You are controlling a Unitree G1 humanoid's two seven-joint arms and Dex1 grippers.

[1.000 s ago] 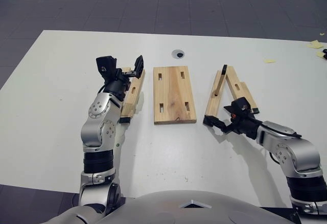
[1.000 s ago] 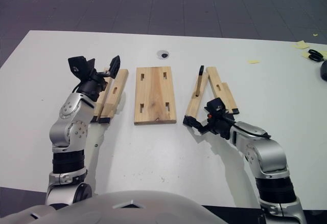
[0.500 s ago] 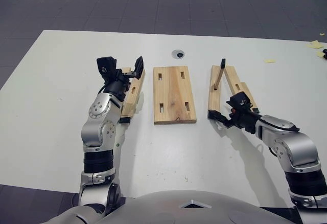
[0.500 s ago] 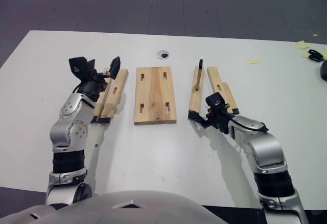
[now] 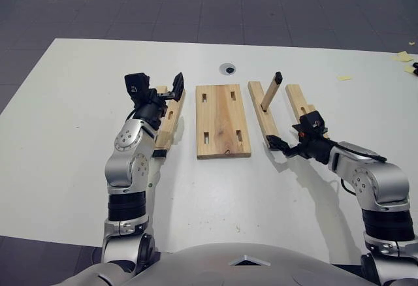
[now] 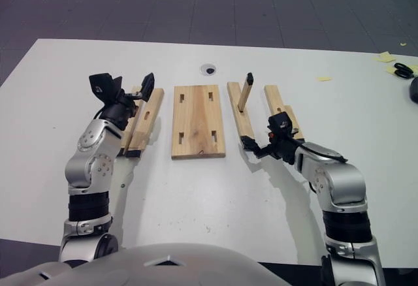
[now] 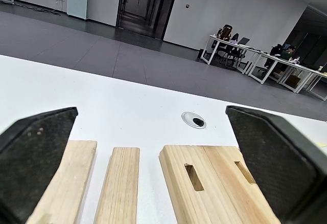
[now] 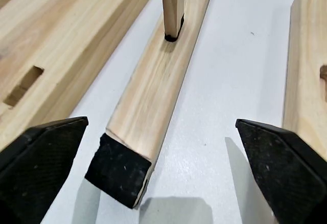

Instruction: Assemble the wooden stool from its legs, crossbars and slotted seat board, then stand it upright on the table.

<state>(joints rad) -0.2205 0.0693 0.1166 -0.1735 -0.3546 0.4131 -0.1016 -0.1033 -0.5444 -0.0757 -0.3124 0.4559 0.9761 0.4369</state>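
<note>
The slotted seat board (image 5: pixel 223 121) lies flat at the table's middle. Left of it lie two wooden legs (image 5: pixel 168 117) side by side; my left gripper (image 5: pixel 157 86) hangs open just above their far ends, its fingers (image 7: pixel 36 152) spread wide. Right of the board lies a leg (image 5: pixel 264 111) with a crossbar (image 5: pixel 270 91) standing up from its slot. My right gripper (image 8: pixel 162 124) is open around this leg's black-capped near end (image 8: pixel 120 170). Another leg (image 5: pixel 302 101) lies further right, apart from it.
A round cable hole (image 5: pixel 228 69) sits in the white table (image 5: pixel 78 142) beyond the seat board. Yellow paper scraps (image 5: pixel 403 56) lie at the far right edge. Bare tabletop stretches in front of the parts and to the far left.
My right gripper has swung the leg with the crossbar away from the other right-hand leg, so it now lies parallel and close to the seat board. The left arm has stayed still.
</note>
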